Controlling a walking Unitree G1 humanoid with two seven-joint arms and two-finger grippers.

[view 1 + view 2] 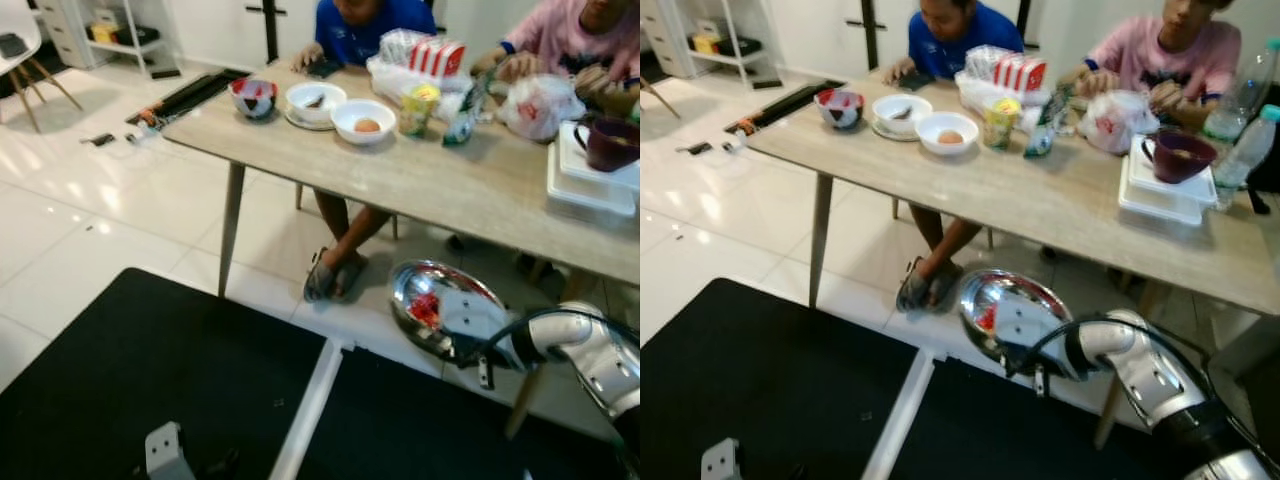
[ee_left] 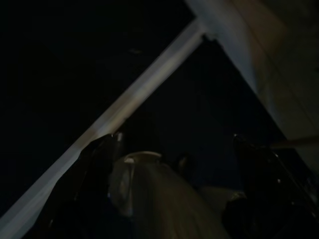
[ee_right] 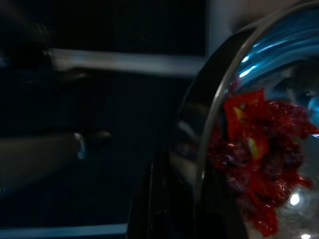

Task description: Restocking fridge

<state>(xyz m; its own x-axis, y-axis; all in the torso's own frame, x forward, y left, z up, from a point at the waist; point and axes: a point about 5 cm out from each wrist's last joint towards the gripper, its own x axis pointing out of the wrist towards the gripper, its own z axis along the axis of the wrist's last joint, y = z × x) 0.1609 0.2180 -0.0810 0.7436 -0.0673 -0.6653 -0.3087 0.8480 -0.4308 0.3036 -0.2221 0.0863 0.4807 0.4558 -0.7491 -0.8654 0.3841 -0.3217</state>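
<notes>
A shiny silver bowl (image 1: 1012,310) holds red contents over a black mat (image 1: 760,380) and white floor tiles (image 1: 710,220).

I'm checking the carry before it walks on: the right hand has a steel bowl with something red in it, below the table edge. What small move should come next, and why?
Probably level the steel bowl before stepping on. The right hand grips it by the rim, and it looks tilted, with the red food resting against one side. The table edge sits just above, so keep it low.

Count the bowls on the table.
3, all at the table's far left end: a patterned bowl, a white bowl on a saucer, and a white bowl holding an egg.
</notes>
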